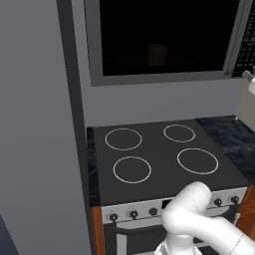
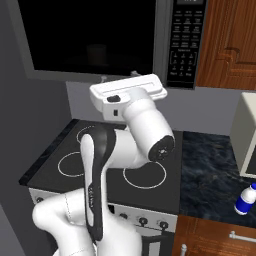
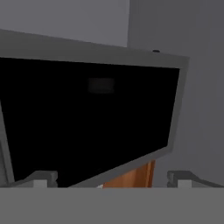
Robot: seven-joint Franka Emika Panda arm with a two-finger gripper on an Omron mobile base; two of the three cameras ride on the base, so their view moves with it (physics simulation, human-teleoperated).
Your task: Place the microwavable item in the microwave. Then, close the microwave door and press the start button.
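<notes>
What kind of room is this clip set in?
A rendered home kitchen, most likely: a black four-ring stove with knobs sits below a wall-mounted microwave with a keypad, beside a dark stone counter and wooden cabinets.

- You face a black four-ring cooktop point(image 1: 159, 157) set against a plain grey wall point(image 1: 164, 102).
- A tall grey panel point(image 1: 35, 124) stands at its left.
- Dark marbled counter point(image 2: 212, 170) adjoins its right; wooden cabinet point(image 2: 227, 42) above.
</notes>
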